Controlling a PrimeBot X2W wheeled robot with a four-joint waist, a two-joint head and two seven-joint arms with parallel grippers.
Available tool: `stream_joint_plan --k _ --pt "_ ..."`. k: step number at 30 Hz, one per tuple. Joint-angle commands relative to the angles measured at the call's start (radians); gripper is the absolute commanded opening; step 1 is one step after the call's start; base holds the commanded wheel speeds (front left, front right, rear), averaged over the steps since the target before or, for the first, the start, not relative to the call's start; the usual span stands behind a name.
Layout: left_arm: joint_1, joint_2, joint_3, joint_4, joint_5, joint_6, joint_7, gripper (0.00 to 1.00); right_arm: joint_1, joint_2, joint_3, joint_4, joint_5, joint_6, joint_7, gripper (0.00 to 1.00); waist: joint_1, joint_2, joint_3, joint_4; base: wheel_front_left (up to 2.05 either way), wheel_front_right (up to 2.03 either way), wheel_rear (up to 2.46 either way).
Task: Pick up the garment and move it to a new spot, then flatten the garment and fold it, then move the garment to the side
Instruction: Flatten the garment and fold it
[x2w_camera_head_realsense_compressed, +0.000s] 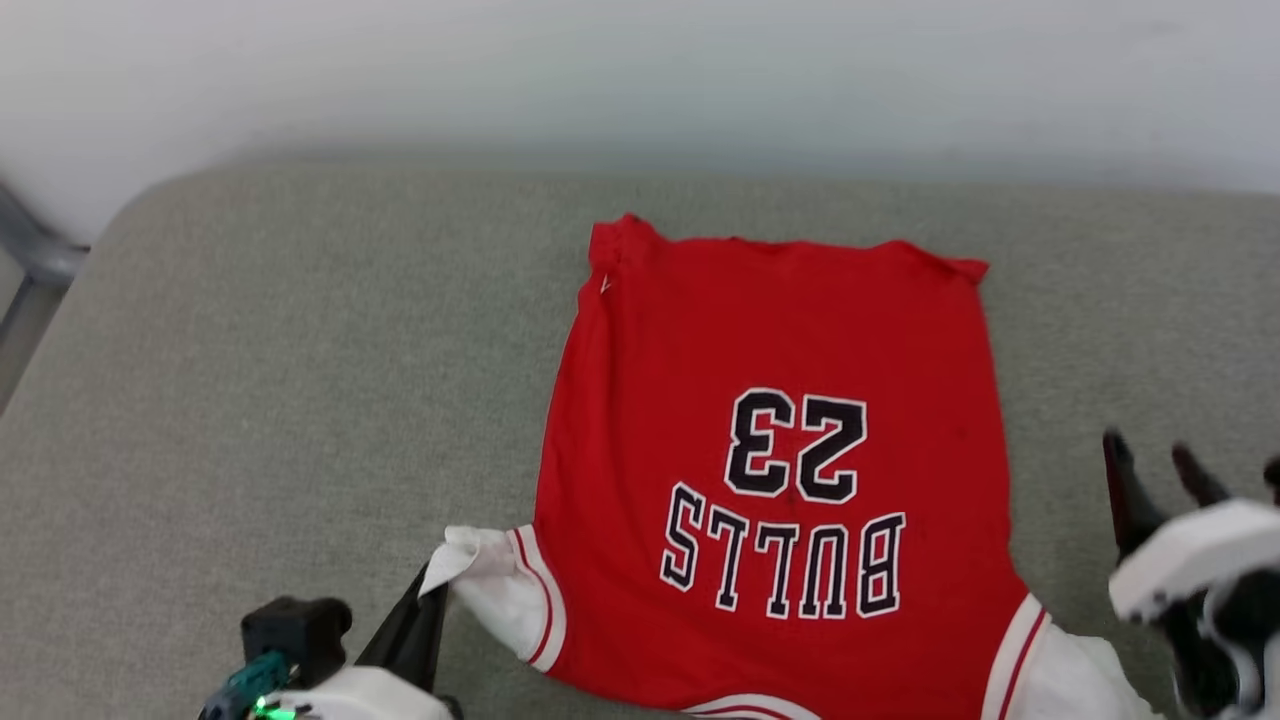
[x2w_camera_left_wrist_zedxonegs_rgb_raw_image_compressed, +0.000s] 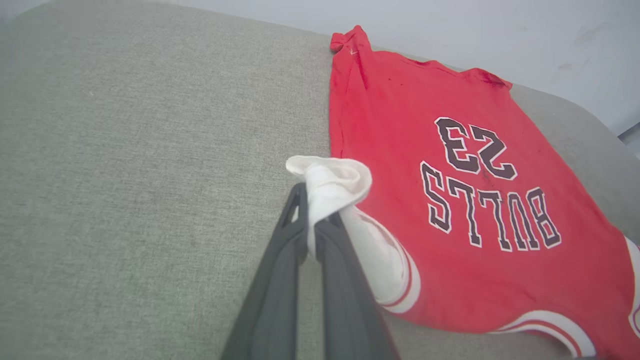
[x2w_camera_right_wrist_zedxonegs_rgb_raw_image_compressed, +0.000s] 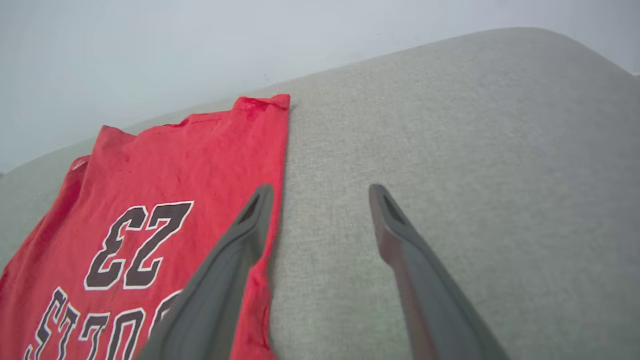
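The left gripper has its two dark fingers pressed together on the bunched end of a white sleeve, pinching the cloth so that a small puff of it bulges past the fingertips. In the head view this gripper sits close to the near edge of the bench, left of the middle, with the pinched sleeve drawn out sideways from the shirt body. The right gripper stands spread wide, bare grey upholstery showing between its fingers; one finger crosses the garment's side edge in the right wrist view, and I cannot tell whether it touches the cloth. In the head view it is near the bench's right end, just beside the shirt. The garment lies spread flat on the bench, right of centre, hem toward the far edge and the pale wall, neckline toward the near edge, so the "BULLS 23" lettering reads upside down. Its other white sleeve rests at the near edge, below the right gripper.
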Motion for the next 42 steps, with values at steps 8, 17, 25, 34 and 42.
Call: stream_joint_plan --k 8,17,25,34,42 --pt "-0.141 -0.055 -0.031 -0.004 0.040 -0.038 -0.034 0.00 -0.389 -0.100 -0.019 0.281 -0.012 -0.001 0.084 1.00 -0.0001 -0.0001 0.178 0.101 0.00 0.00 0.00" --pt "-0.268 -0.113 -0.061 0.036 0.058 -0.100 -0.076 0.00 -0.746 -0.214 -0.008 0.501 -0.096 -0.001 0.381 1.00 -0.0001 -0.0001 0.327 0.189 0.00 0.00 0.00" --pt "-0.325 -0.138 -0.071 0.078 0.056 -0.133 -0.102 0.00 -0.859 -0.221 0.006 0.606 -0.173 0.000 0.550 1.00 -0.0001 -0.0001 0.402 0.222 0.00 0.00 0.00" --pt "-0.325 -0.149 -0.070 0.116 0.042 -0.145 -0.123 0.00 -0.814 -0.169 -0.072 0.710 -0.242 -0.001 0.758 0.00 -0.0001 -0.0001 0.397 0.222 0.00 0.00 0.00" --pt "-0.272 -0.128 -0.056 0.177 0.017 -0.135 -0.121 0.00 -0.749 -0.257 -0.022 0.550 -0.197 -0.001 0.665 0.00 -0.0001 -0.0001 0.240 0.188 0.00 0.00 0.00"
